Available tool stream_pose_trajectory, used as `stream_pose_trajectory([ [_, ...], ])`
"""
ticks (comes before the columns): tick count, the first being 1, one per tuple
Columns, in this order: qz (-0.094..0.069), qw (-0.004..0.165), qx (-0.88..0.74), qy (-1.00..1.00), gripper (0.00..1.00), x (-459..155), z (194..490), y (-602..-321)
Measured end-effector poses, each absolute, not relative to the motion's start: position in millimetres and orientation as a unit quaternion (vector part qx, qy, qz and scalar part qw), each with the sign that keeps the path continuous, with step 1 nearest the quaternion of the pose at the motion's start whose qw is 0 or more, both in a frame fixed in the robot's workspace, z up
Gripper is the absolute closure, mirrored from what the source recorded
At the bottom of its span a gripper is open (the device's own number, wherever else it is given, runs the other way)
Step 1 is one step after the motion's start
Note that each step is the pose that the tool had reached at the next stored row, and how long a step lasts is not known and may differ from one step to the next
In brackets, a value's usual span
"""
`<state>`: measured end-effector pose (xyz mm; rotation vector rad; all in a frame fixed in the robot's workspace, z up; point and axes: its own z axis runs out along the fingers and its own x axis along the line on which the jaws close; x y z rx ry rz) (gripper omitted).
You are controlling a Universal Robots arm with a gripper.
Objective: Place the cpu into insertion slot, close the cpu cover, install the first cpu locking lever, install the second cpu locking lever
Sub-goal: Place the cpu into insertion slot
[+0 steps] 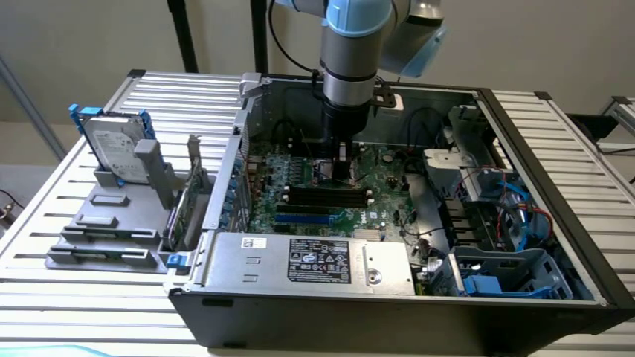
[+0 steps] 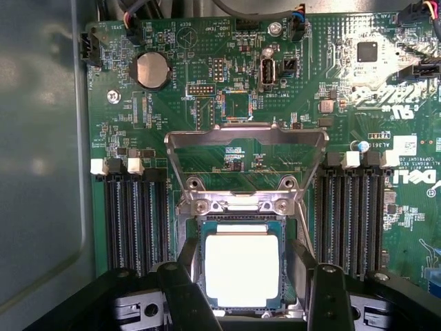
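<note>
Now | one cpu (image 2: 242, 267) in insertion slot (image 2: 298, 255) | one cpu cover (image 2: 245, 135) raised | two fingers (image 2: 185, 300) apart

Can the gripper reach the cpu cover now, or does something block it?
Probably yes: the cpu cover stands open just past the seated cpu, and nothing stands between it and the open gripper.

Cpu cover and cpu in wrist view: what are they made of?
The cpu cover looks like bare stamped metal, probably steel: silvery, glinting edges, thin frame. The cpu top looks like a matte metal lid, pale and evenly bright; its greenish rim suggests circuit-board laminate.
</note>
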<state>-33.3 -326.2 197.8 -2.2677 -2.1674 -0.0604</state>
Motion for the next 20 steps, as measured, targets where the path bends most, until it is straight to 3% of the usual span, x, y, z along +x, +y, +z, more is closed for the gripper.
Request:
stream_pose_trajectory([
  [20, -0.021, 0.007, -0.723, -0.691, 0.40, -37.3, 215.0, -326.8],
])
